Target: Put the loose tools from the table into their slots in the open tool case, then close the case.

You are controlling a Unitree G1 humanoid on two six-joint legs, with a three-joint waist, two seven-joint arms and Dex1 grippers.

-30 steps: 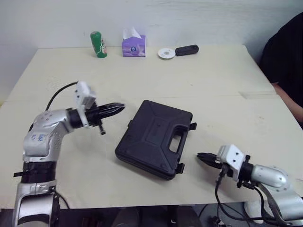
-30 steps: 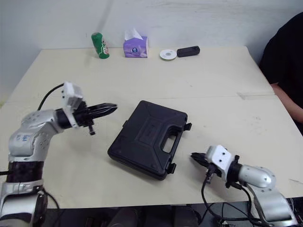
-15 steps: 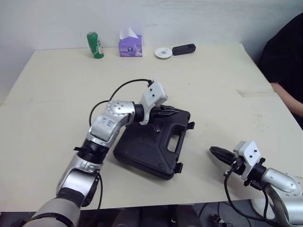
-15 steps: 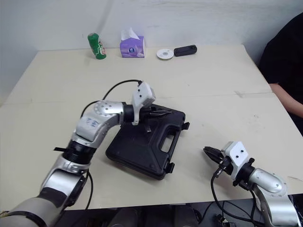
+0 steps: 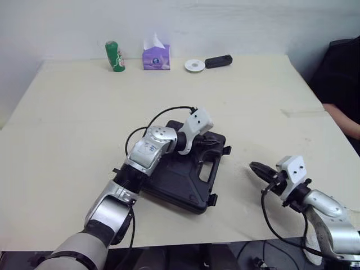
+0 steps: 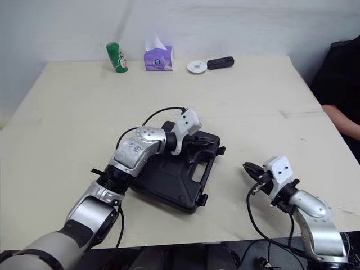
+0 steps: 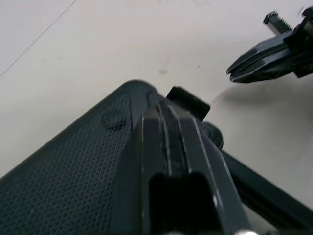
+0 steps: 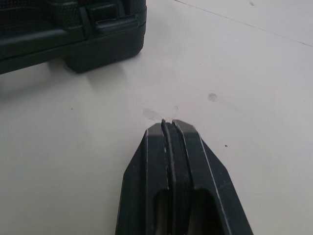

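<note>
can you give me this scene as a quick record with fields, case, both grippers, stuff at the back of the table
case: black tool case, shut, flat on the table
left gripper: left gripper shut, over the case top by the far latch; contact unclear
right gripper: right gripper shut, low over the table, right of the case, apart from it
back edge: green can, purple tissue box, white disc, black device
person: person at the table's right side

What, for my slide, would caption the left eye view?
Left gripper, shut, over the closed case; right gripper shut beside it.
</note>
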